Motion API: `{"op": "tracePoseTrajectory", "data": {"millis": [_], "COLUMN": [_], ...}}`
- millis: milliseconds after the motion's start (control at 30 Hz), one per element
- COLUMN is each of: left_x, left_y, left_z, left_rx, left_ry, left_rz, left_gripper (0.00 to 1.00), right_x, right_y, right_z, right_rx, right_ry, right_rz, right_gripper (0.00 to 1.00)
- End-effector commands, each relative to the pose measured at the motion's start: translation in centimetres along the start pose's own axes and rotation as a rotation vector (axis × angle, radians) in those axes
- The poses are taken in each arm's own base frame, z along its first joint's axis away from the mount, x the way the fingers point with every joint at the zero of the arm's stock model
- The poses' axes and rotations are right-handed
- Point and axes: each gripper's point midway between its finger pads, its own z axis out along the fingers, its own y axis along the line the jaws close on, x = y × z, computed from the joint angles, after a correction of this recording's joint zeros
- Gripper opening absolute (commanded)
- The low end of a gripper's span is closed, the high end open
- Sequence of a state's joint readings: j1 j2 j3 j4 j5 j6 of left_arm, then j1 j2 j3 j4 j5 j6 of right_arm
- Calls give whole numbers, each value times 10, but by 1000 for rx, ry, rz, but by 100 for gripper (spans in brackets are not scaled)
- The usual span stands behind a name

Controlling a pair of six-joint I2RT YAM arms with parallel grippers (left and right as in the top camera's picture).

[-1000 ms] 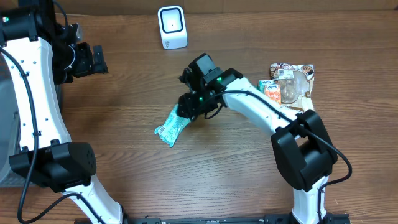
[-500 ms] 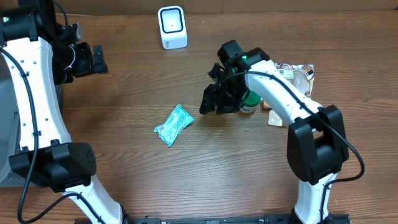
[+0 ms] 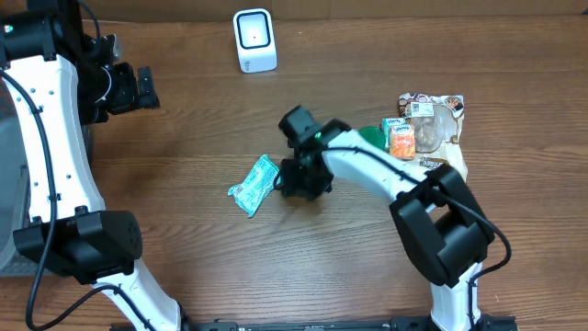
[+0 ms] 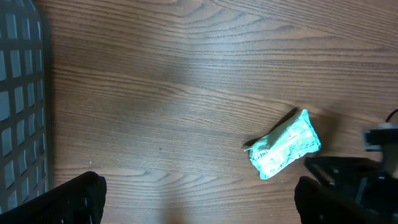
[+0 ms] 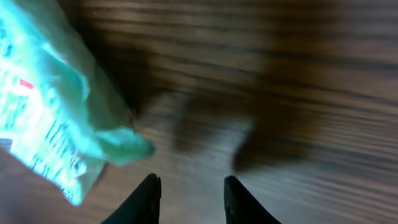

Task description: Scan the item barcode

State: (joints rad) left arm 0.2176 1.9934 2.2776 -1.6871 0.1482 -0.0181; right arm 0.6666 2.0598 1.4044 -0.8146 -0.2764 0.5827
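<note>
The crinkly teal plastic packet lies upper left of the narrowly parted, empty right gripper; closing here likely misses it.

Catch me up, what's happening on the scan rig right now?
The right gripper is down at the table beside the teal packet, which lies flat on it. Its fingers are apart with nothing between them, so there is no grasp yet. The left gripper hangs open and empty at the far left. The scanner stands at the back edge, away from the packet.
</note>
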Motion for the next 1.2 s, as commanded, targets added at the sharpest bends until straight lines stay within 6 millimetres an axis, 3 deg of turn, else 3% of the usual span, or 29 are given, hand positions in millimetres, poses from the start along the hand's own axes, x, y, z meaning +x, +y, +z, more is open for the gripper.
{"op": "tracePoseTrajectory", "data": {"millis": [0,133,333,433,567,767,800,900,1167], "left_x": [-1,-1,-1,-1,-1,-1,-1,-1,-1], "left_y": [-1,-1,-1,-1,-1,-1,-1,-1,-1], "left_z": [-14,-14,-14,-14,-14,-14,-14,-14,-14], "left_rx": [-2,-2,-2,-2,-2,-2,-2,-2,-2], "left_ry": [-42,-42,-42,-42,-42,-42,-42,-42,-42], "left_rz": [23,23,23,23,23,23,23,23,23], "left_gripper": [100,100,100,99,100,100,99,99,100], "right_x": [3,-9,-48,-58,-64,-56,-54,-47,-35], "right_y": [0,3,5,15,19,39,41,47,49], "right_z": [11,16,5,-3,-15,-33,-32,-23,20], "right_rx": [18,-4,-80,-189,-272,-393,-395,-379,-297], "right_ry": [-25,-65,-176,-170,-144,-89,-84,-77,-58], "right_rz": [97,87,99,19,-30,-187,-196,-218,-247], "right_gripper": [31,31,31,31,32,50,57,63,63]}}
